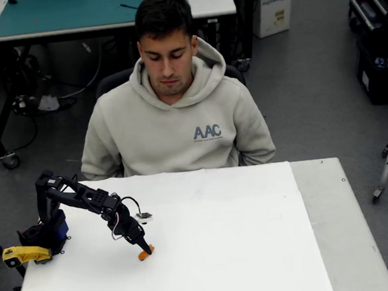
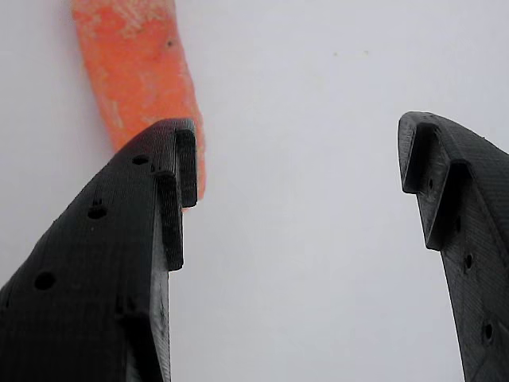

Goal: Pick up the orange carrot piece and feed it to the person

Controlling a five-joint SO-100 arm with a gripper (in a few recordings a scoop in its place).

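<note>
Overhead view: black two-finger gripper (image 1: 145,247) lowered onto white table (image 1: 245,250), tip at small orange carrot piece (image 1: 146,253); person in grey hoodie (image 1: 179,130) seated behind.

Wrist view: jaws part open; carrot beside left finger (image 2: 171,187), probably outside the gap, so misaligned for grasping.

In the overhead view the person (image 1: 175,113) sits behind the table (image 1: 245,250), at its far edge. The arm (image 1: 75,198) stands on the left side of the table and reaches right and toward the front, with its hand (image 1: 146,248) down at the carrot piece (image 1: 146,253) lying on the table. In the wrist view the carrot piece (image 2: 139,79) lies at the left, its near end behind the left finger (image 2: 103,278), and the right finger (image 2: 461,255) is well apart from it.
</note>
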